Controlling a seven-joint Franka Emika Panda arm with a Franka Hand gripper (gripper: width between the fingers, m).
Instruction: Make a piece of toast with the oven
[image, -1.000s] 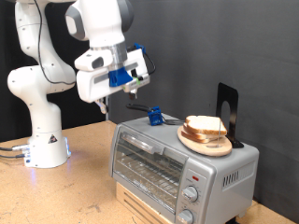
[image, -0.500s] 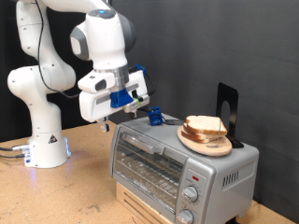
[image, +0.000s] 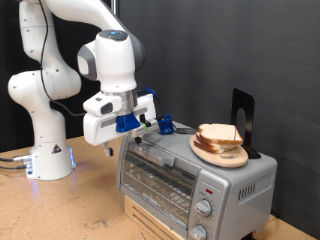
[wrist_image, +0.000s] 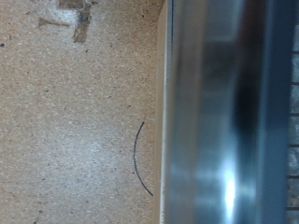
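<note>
Hovering at the upper left corner of the oven, whose door looks shut, the gripper holds nothing visible, and its fingers are wide apart. Opening well likely means squaring to the door's top handle. The stack of bread slices waits on a wooden plate atop the oven's right side, absent from the wrist view, which shows only blurred metal and a wooden table.

We've got a glossy white arm here, chunky rounded segments with dark grey rings at the joints. The base is a white cone with a small triangular sticker and a blue glow low down, plus cables trailing off it. The white hand block carries blue plastic bits.
</note>
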